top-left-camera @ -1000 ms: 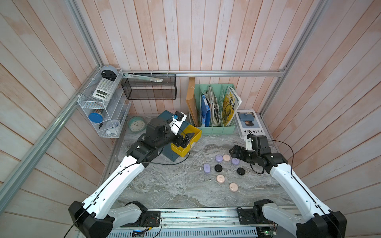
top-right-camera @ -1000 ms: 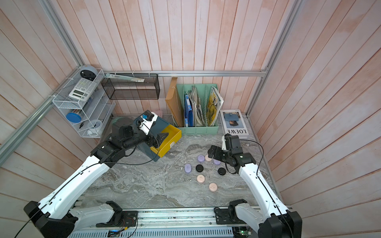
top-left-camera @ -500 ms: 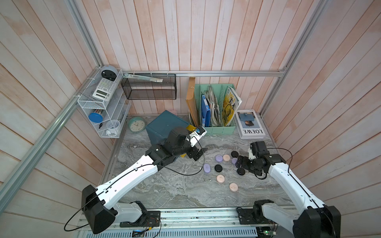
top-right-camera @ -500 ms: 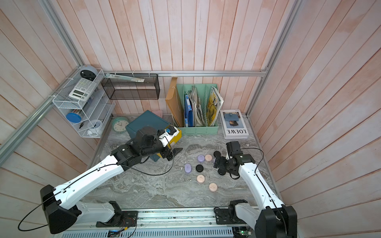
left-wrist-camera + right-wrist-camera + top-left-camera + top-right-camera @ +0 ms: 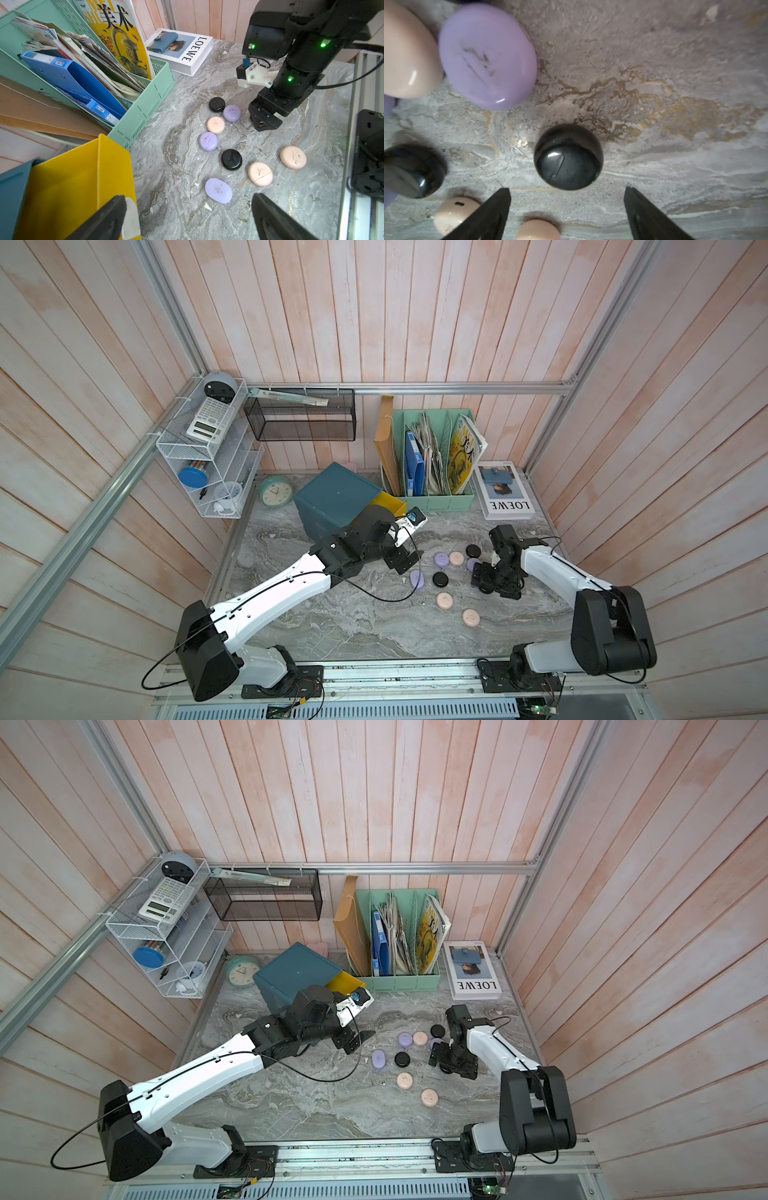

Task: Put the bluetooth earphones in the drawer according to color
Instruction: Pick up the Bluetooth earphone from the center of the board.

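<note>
"On the counter (image 5: pixel 332 626), where do the earphone cases (image 5: pixel 208 141) sit?"

"All loose in one cluster between my two arms. I count eight in the left wrist view. The ninth, a black case (image 5: pixel 568 156), lies under my right pincer (image 5: pixel 566 207)."

"Why is that pincer so low?"

"I have it pointing down at the counter with its jaws apart. The black case is just ahead of the tips and nothing is between them. I judge that lines me up for a pick. The lilac case (image 5: pixel 488 56) nearby lies clear of it, so there should be room to close."

"And the left pincer (image 5: pixel 187 224)?"

"Apart too, and empty. It hangs beside the yellow drawer (image 5: pixel 72 176), which stands pulled out of the teal chest (image 5: pixel 336 493). I'd say that's so a case can drop straight in."

"Anything in it?"

"The part of the yellow drawer I can see is bare. My arm hides the other two drawers, so I can't tell whether they're open. The green rack (image 5: pixel 145 99) holds only folders and magazines."
</note>
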Robot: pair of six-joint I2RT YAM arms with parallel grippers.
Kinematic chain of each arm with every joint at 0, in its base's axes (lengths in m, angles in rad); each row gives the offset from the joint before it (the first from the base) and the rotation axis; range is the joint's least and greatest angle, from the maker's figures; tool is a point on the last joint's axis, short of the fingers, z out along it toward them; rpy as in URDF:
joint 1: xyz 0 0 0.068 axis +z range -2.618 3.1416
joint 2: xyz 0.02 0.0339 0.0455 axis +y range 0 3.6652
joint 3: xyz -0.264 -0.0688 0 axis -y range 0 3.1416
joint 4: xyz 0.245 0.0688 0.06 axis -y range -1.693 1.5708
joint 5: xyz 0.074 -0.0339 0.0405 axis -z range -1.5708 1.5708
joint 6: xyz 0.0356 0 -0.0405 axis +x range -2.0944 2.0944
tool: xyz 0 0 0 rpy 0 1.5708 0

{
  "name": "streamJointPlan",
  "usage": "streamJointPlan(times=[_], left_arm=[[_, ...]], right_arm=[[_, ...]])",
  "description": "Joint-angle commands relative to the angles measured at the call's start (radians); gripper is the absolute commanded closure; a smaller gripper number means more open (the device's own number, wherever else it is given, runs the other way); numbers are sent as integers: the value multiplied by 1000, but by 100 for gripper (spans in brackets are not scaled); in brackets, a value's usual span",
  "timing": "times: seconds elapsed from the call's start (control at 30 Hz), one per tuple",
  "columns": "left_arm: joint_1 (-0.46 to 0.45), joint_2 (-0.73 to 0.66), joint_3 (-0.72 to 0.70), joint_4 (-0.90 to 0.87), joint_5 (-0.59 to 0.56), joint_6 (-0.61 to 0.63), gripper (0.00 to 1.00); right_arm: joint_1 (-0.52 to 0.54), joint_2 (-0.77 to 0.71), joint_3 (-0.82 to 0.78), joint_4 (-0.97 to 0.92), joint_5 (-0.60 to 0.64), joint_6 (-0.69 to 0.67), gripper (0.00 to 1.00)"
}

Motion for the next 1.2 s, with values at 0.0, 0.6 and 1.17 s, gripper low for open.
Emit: streamJointPlan(times=[0.0, 0.6, 1.17], left_arm=[[-7, 14, -6, 13, -11, 5, 0], [-9, 27, 2, -1, -27, 13, 0], [-8, 17, 7, -21, -28, 30, 0]], right_arm=[[-3, -14, 7, 23, 2, 6, 9], [-4, 54, 6, 49, 65, 4, 21], [-4, 86, -19, 86, 44, -2, 40]])
